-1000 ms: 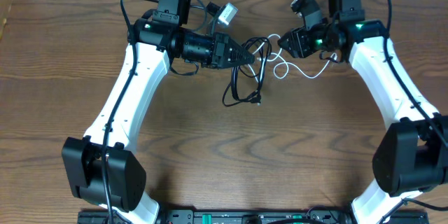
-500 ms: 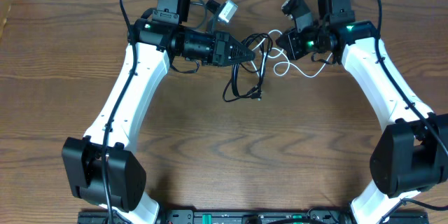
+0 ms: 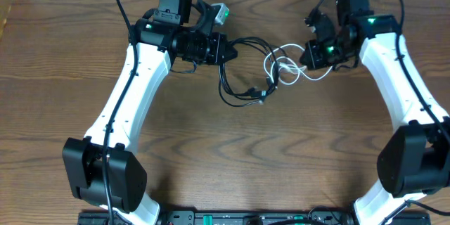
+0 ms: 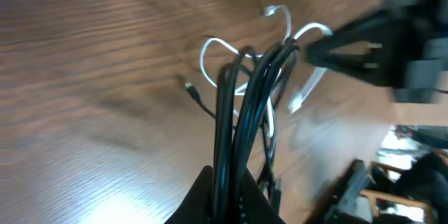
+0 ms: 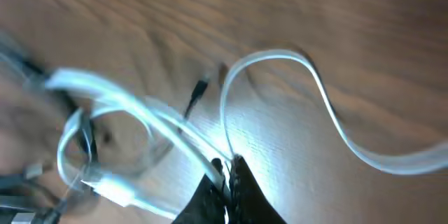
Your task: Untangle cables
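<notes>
Overhead, the wooden table [image 3: 211, 155] has both arms reaching in toward its far middle, the left arm [image 3: 130, 91] from one side and the right arm [image 3: 394, 77] from the other. The left gripper [image 3: 230, 46] is clamped on the black cable [image 3: 223, 88]. The left wrist view shows several black strands running together out of its closed fingers. The right gripper [image 3: 307, 59] is pinched together on the white cable [image 3: 285, 70], several strands of which meet at its tips. The grippers are well apart, with the cables lying between them. The black cable droops in a loop onto the table near the left gripper and sends a strand across to the white loops just beside the right gripper, where the two cross. Both wrist views are blurred, so I cannot tell whether that crossing is a true knot.

I see three risks:
- Because the left gripper holds a bundle and not a single strand, drawing the arms further apart could cinch the crossing tighter instead of freeing it.
- The thin white cord could slide through so narrow a pinch under tension.
- The small black plug [image 3: 261, 95] lies near the white loops and could hook one and drag the whole tangle along.
</notes>
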Motion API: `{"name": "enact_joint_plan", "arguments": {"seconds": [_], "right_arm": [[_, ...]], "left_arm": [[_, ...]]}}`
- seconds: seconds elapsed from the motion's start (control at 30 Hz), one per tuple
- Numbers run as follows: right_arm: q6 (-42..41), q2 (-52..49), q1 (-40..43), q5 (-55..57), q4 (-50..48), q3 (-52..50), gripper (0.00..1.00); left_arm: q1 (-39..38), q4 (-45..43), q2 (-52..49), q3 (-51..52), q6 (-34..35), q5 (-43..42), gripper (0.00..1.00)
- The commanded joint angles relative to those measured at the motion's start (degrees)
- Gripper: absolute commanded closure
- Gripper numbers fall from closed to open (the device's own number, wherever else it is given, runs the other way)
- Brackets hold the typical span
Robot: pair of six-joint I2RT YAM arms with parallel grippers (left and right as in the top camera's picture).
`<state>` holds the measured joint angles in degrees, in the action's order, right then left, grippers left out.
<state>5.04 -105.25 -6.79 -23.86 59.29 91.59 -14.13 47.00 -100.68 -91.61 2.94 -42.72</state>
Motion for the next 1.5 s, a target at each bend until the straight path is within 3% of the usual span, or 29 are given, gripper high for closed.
{"name": "enact_joint_plan", "arguments": {"seconds": [0.0, 0.17, 0.3, 0.4, 0.6, 0.9, 0.93, 0.97, 1.03, 1.1, 1.3, 1.47], "right_arm": [[-0.3, 2.3, 1.7, 1.9, 3.5, 3.5, 0.99], [-0.3, 2.3, 2.1, 3.2, 8.5, 5.4, 0.99], [-0.4, 2.3, 2.2, 4.3, 6.1, 5.4, 0.99], [-0.8, 2.3, 2.2, 4.3, 0.9, 5.4, 0.99], [-4.6, 0.7, 1.9, 4.3, -13.1, 5.2, 0.99], [-8.4, -6.4, 0.1, -0.1, -28.1, 5.2, 0.98], [-8.4, -6.8, -0.1, -0.9, -28.8, 5.2, 0.94], [-8.4, -7.3, -0.6, -1.4, -29.7, 5.2, 0.77], [-8.4, -7.6, -1.3, -1.1, -29.9, 5.2, 0.31], [-8.4, -7.6, -1.7, -0.9, -29.5, 5.2, 0.09], [-8.4, -5.0, -1.9, -2.4, -24.5, 5.2, 0.05], [-9.7, -2.0, -2.1, -2.7, -17.5, 5.2, 0.05]], "left_arm": [[0.2, 0.7, -0.2, -0.3, -1.0, 5.8, 0.92], [0.2, 1.2, -0.2, -0.3, -0.9, 9.3, 0.93], [0.2, 2.2, -0.2, -0.3, -1.0, 7.7, 0.93], [0.2, 3.2, -0.2, -0.3, -2.1, 3.3, 0.92], [-0.1, 5.6, -0.2, -0.3, -11.1, -11.3, 0.93], [-1.7, 6.5, -0.2, -0.3, -13.0, -16.2, 0.92], [-2.0, 6.5, -0.2, -0.3, -13.0, -16.2, 0.92], [-2.3, 6.5, -0.2, -0.3, -13.0, -16.2, 0.93], [-2.7, 6.5, -0.2, -0.3, -13.0, -16.2, 0.92], [-2.8, 6.4, -0.2, -0.3, -13.0, -15.9, 0.92], [-2.8, 5.6, -0.2, -0.3, -9.5, -10.0, 0.92], [-2.8, 2.3, -0.2, -0.3, 8.0, 4.1, 0.93]]}}
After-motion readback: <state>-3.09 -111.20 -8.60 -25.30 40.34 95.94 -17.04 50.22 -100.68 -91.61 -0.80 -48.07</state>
